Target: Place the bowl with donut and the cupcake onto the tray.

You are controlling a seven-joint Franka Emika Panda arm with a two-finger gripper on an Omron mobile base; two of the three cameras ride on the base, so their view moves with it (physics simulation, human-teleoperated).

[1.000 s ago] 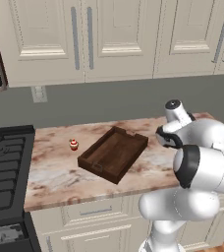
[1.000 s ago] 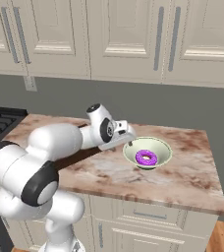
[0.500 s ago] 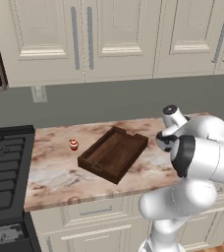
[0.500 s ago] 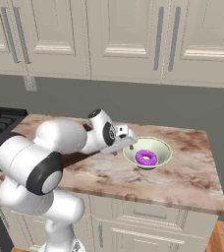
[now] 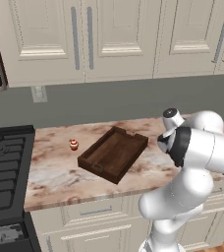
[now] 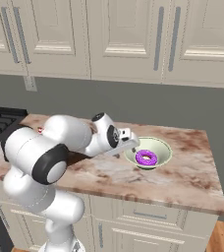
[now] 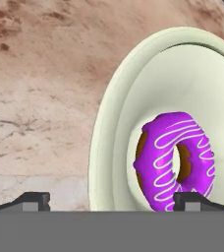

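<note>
Marble-topped desk (image 5: 50,172) under cream cabinets, stove at the 9 o'clock edge of the left base view. Nothing yet placed, judging by how things lie: both loads left to move.

Dark wooden tray (image 5: 113,153) bare, lying askew near the middle of the desk. Well apart from it, toward 3 o'clock and past the white arm, shallow cream bowl (image 6: 148,152) resting on the marble with the purple-frosted donut (image 6: 146,157) inside, close to the desk's right end in the right base view.

Claw (image 6: 130,143) low at the bowl's 9 o'clock rim, jaws spread wide and gripping nothing; in the hand view one dark tip outside the rim over marble, the other in front of the donut (image 7: 175,160), so apparently lined up to straddle the bowl (image 7: 119,118) wall. Likely first pick about to begin.

Tiny red-wrapped cupcake (image 5: 74,144) untouched at about 10 o'clock from the tray, just beside its corner, toward the stove.
</note>
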